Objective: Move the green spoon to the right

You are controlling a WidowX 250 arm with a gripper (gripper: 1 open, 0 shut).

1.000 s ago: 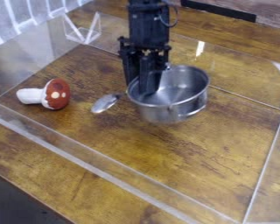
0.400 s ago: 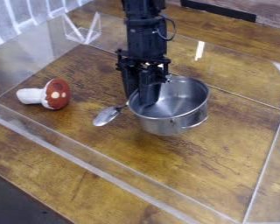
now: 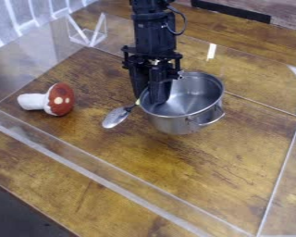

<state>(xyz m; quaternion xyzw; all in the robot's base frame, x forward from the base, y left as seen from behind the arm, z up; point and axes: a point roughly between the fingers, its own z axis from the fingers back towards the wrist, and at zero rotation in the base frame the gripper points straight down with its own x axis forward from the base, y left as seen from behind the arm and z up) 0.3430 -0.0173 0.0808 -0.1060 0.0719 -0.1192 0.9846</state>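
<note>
Along the near edge we see the clear acrylic wall that fences the wooden table. Past it, at about nine o'clock from the middle of the picture, lies the red-and-white mushroom toy on its side, well apart from everything else.

Nearer the middle we find the green spoon. Its shiny silver bowl hangs above the wood, and the handle runs up toward two o'clock, where it vanishes under the black gripper. Only a short stretch of handle shows, so we cannot make out its pale green colour with any certainty. The gripper points steeply down, and its jaws are clenched on the spoon's handle end; the spoon's bowl sticks out at about eight o'clock from the fingertips.

Just beside the gripper, at three o'clock from it, hangs the round steel pot, lifted off the table, one finger inside its near-left rim.

Beyond, the arm rises toward twelve o'clock.
</note>
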